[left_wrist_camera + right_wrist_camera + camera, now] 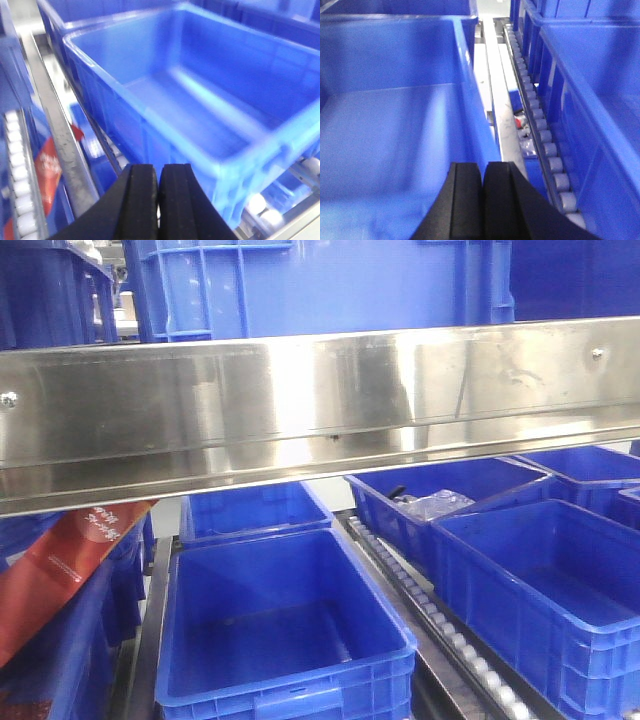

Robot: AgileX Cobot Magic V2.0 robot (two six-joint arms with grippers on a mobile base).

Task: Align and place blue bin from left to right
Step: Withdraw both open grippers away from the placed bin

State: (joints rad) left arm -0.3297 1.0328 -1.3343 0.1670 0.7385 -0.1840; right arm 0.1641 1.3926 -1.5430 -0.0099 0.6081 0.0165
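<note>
An empty blue bin (285,630) stands lowest in the middle lane of the front view, with a second blue bin (255,512) behind it. Neither gripper shows in that view. In the left wrist view my left gripper (159,172) is shut with nothing in it, just off the near wall of an empty blue bin (200,100). My right gripper (482,170) is also shut and empty; it hangs over the right wall of an empty blue bin (395,125) near its front.
A steel shelf beam (320,410) crosses the front view, with a large blue crate (320,285) above it. A roller track (440,620) separates the middle lane from more blue bins (540,590) on the right. A red package (70,560) leans at left.
</note>
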